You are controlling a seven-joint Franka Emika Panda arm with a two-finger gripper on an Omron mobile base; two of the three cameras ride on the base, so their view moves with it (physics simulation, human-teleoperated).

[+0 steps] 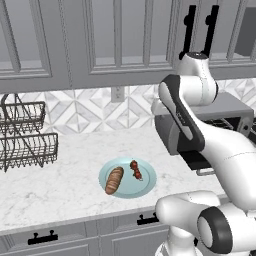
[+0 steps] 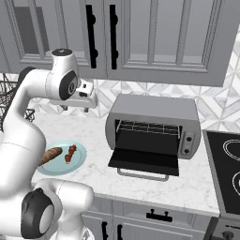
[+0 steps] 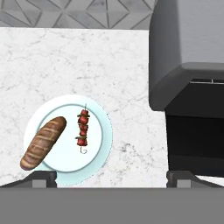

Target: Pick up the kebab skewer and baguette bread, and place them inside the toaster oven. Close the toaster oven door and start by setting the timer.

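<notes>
Left base view: a pale blue plate (image 1: pixel 146 186) sits on the marble counter (image 1: pixel 75 165), carrying the baguette bread (image 1: pixel 114 180) and, just beside it, the kebab skewer (image 1: pixel 136 170). A wire dish rack (image 1: pixel 22 135) stands at far left; the arm hides much of the toaster oven (image 1: pixel 235 107).

Right base view: the toaster oven door (image 2: pixel 146 153) hangs dropped open, wire rack visible inside — the gripper (image 2: pixel 86 97) is raised above the counter, left of the oven. A cooktop (image 2: pixel 227 168) lies at right.

Hand view: the fingertips (image 3: pixel 43 178) stand spread wide, released, grasping nothing — bread and skewer rest on the plate below, apart from them.
</notes>
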